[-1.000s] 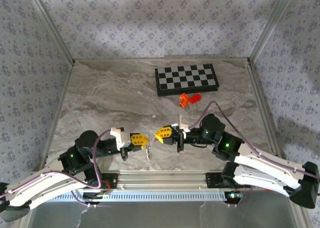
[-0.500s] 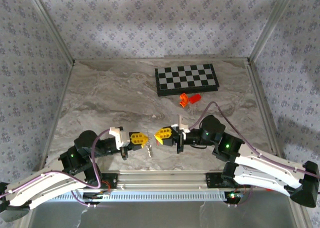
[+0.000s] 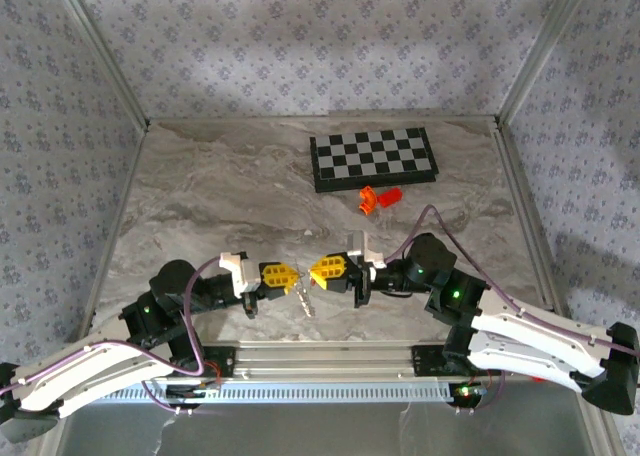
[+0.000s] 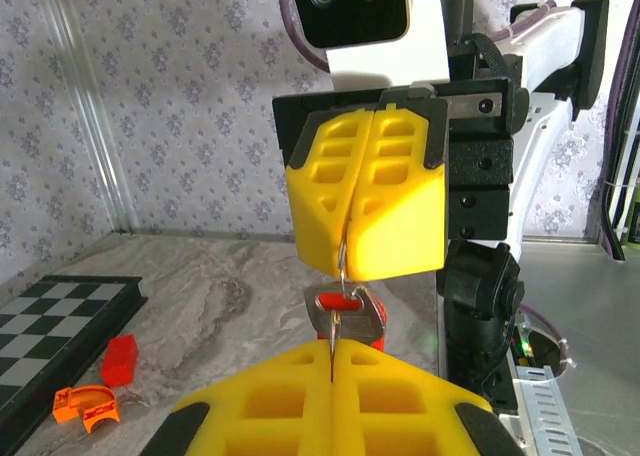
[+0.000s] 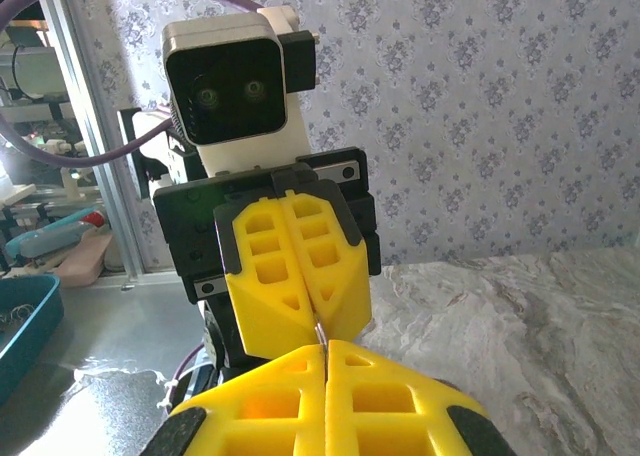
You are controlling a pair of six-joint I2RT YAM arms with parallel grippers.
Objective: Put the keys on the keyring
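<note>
My two grippers are almost tip to tip high over the front middle of the table. The left gripper (image 3: 291,276) (image 4: 332,344) is shut on the near side of the keyring (image 4: 343,272), a thin loop seen edge-on. The right gripper (image 3: 317,270) (image 5: 325,348) faces it and is shut on the loop's other side. In the left wrist view the silver key (image 4: 348,318) with its red tag hangs on the loop between the two pairs of yellow fingers. From above, the key (image 3: 305,299) dangles just below the fingertips.
A black-and-white chessboard (image 3: 373,158) lies at the back right of the marble table (image 3: 220,196). Just in front of it are orange plastic pieces (image 3: 378,198). Metal frame rails run along the table's sides and front.
The two grippers have kept the small gap between their tips. The hanging key has shifted slightly right, from under the left gripper to between the two.
</note>
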